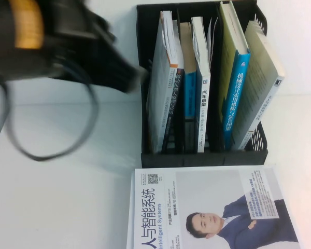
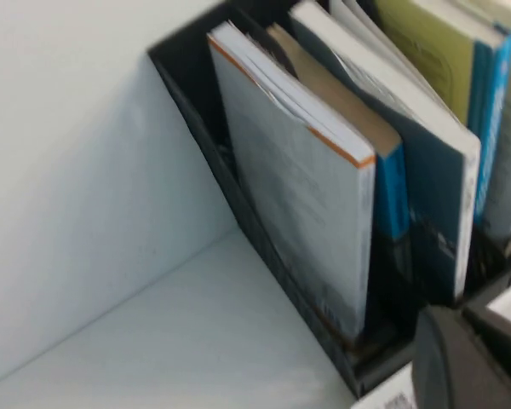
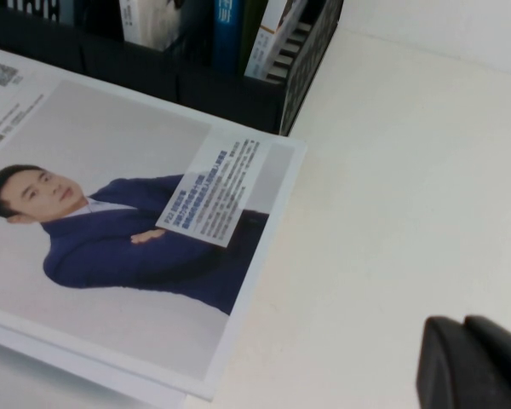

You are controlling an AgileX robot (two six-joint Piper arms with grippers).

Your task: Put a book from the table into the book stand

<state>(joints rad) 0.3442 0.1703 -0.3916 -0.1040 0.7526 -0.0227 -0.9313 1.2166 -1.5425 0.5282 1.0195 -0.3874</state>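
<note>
1. White counter carries everything. On it, the book, yellow-green with a blue spine, stands in the right-hand compartment of the book stand. It leans over and a pale book rests against its outer side. By the look of it, the placing is done.
2. Because both lean instead of standing straight, a knock to the book stand could slide them further over or tip the pale one against the perforated wall.
3. The middle compartment holds a white-spined book beside a tan-and-blue one. The left one holds a grey-covered book, also tilted, so a shove there would run through the whole row.
4. The left claw hangs just off the book stand's left front corner and holds nothing that can be seen. Whether it is open or closed cannot be told. Its arm looms close beside the left wall, and I judge a careless swing there to be the main danger.
5. A black cable loop dangles from that arm beside the book stand and might catch on a corner.
6. A white portrait book lies flat right against the book stand's front. Dragging it could nudge the base.
7. The right claw hovers over bare counter, off the front right corner of the book stand and beyond the portrait book. It grips nothing visible, and its opening cannot be told.
</note>
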